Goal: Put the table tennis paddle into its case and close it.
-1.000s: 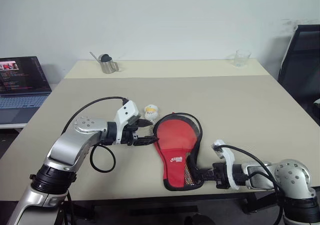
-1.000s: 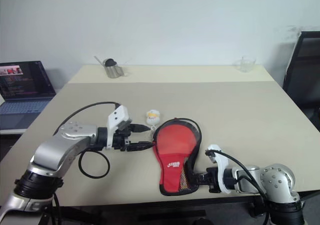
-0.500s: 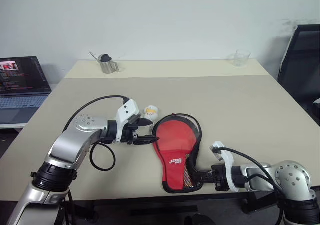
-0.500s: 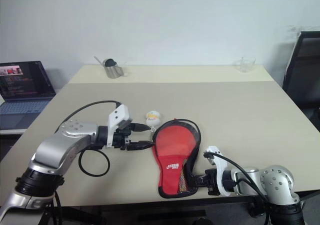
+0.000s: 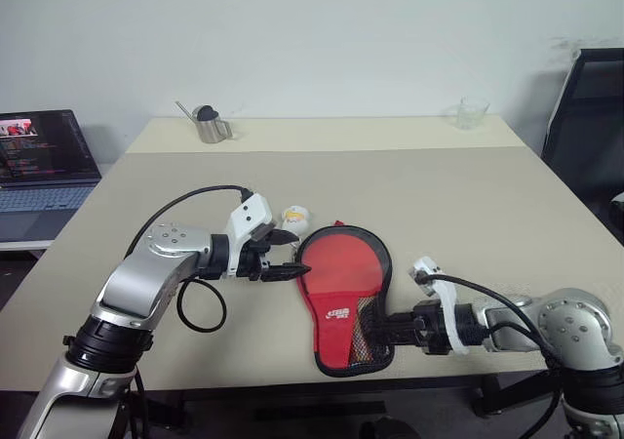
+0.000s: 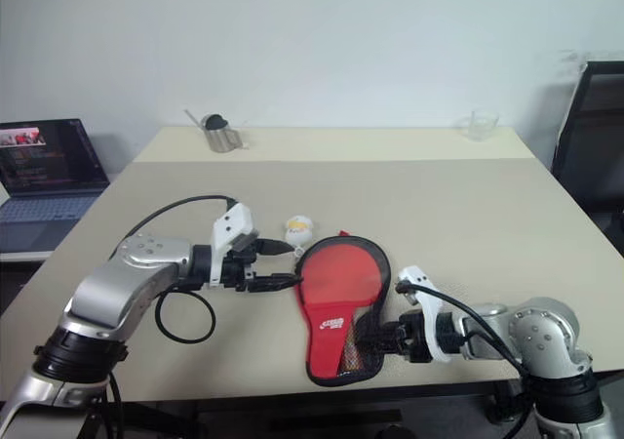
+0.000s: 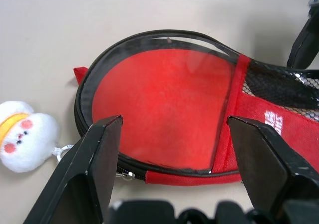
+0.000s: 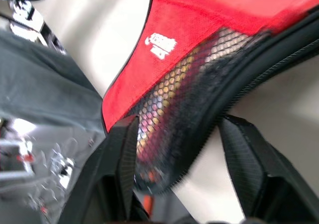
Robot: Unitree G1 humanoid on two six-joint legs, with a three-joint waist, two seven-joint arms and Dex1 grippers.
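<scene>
now, red case point(image 5: 341, 288) flat on the beige table point(image 5: 468, 195), red side up, near the table's front edge; round end points away from the robot, narrow mesh-pocket end toward it. white logo sits just left of the mesh. paddle itself not visible as such; through the mesh in the right wrist view something striped shows inside the narrow end, can't say more.

left gripper point(image 5: 289, 255) at the case's round end, on the left rim; fingers spread, one on either side of the zip edge in the left wrist view, not clamped on anything.

right gripper point(image 5: 382, 328) at the case's narrow end, on its right side. fingers point(image 8: 122, 154) stand apart with the mesh end between them; whether they pinch the fabric or just straddle it, can't tell.

plush keychain point(image 5: 294, 215) just beyond the case's round end, left of it, lying on the table. metal cup point(image 5: 209, 125) and clear glass point(image 5: 472, 113) far back of the case; laptop point(image 5: 39, 161) well off to its left.
</scene>
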